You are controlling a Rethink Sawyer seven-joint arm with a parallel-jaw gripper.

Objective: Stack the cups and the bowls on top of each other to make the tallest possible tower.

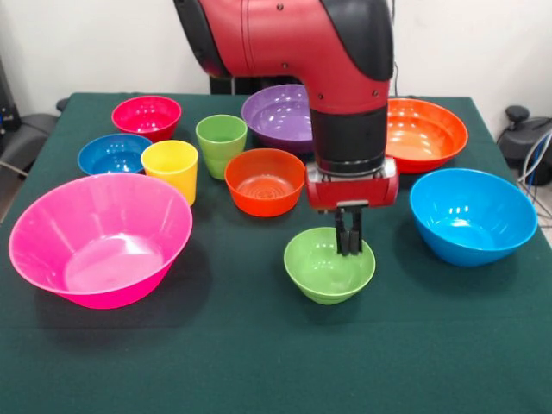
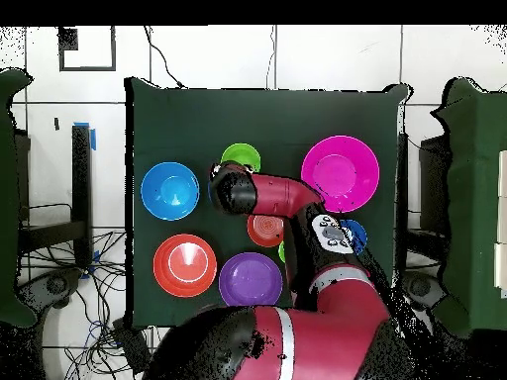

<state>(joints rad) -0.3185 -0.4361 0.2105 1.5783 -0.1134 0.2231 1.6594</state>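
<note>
My gripper [image 1: 348,235] points straight down into the small light-green bowl [image 1: 329,267], its fingers close together inside the far rim. The bowl stands low at the cloth, between the small orange-red bowl [image 1: 265,181] and the large light-blue bowl [image 1: 473,216]. The yellow cup [image 1: 170,168] and light-green cup [image 1: 221,142] stand upright at the left. No tower shows: every bowl stands apart. In the overhead view the arm's wrist covers the gripper, and part of the green bowl [image 2: 241,156] shows beside it.
The large pink bowl [image 1: 99,237] is at the front left. The small magenta-red bowl [image 1: 147,115] and small dark-blue bowl [image 1: 114,155] are behind it. The large purple bowl [image 1: 276,116] and large orange bowl [image 1: 427,134] stand at the back beside the arm.
</note>
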